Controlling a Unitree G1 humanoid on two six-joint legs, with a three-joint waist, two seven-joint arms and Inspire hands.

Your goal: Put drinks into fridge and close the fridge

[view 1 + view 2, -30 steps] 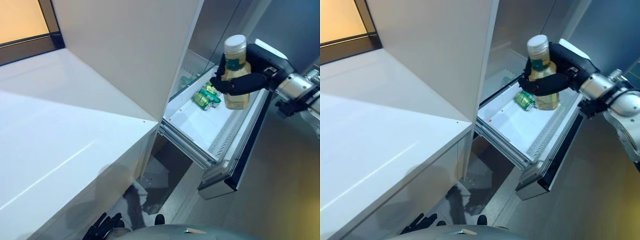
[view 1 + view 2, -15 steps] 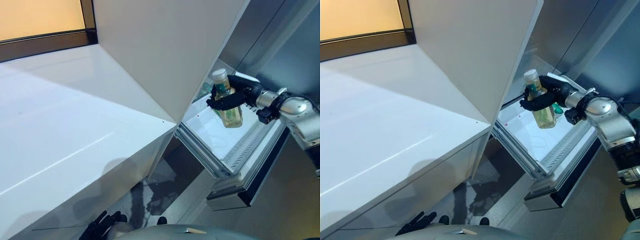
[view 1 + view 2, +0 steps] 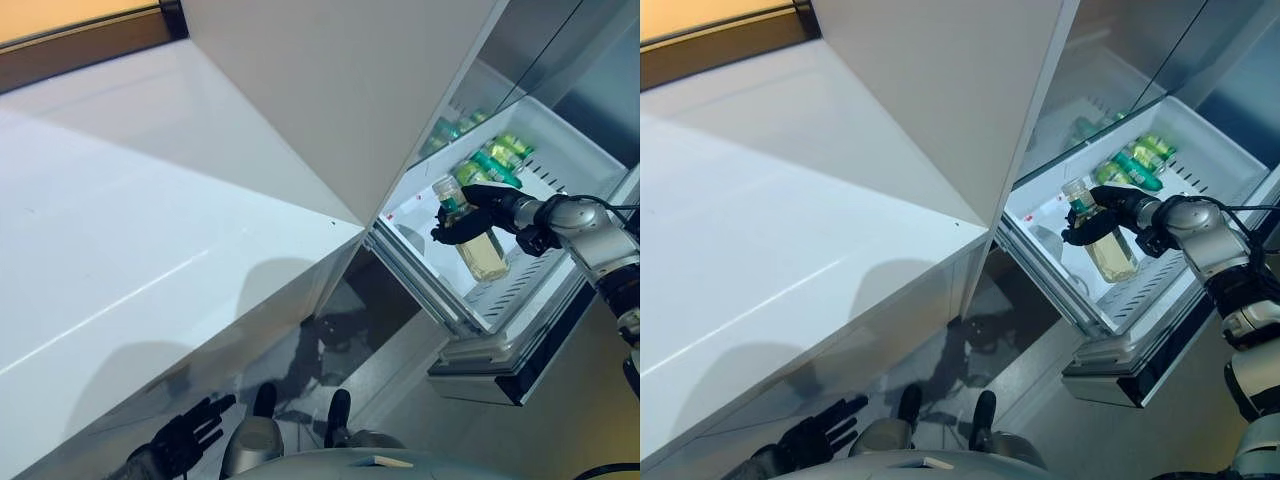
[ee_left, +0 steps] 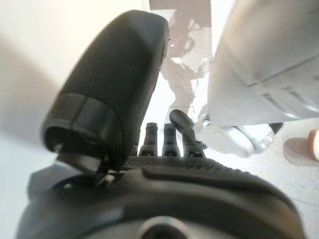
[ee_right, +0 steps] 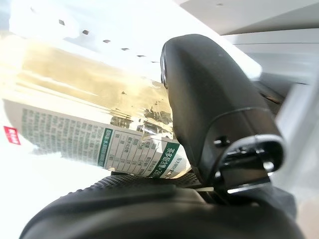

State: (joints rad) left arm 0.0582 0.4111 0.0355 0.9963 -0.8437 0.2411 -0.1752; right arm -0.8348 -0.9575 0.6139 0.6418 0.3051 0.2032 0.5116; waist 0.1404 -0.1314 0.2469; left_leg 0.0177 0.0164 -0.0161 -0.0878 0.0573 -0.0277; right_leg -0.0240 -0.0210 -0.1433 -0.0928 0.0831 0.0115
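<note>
A clear bottle of yellow drink with a pale cap and green label is held tilted inside the pulled-out white fridge drawer. My right hand is shut round its upper part; the right wrist view shows the thumb across the label of the bottle. Several green drink cans lie at the drawer's far end. My left hand hangs low by the counter front, its fingers straight and holding nothing.
A white counter fills the left of the view. The tall white panel rises beside the drawer. The drawer's dark front juts out over the grey floor.
The camera has shifted, showing more of the drawer. My right hand has lowered the bottle from above the drawer down into it, towards its near end.
</note>
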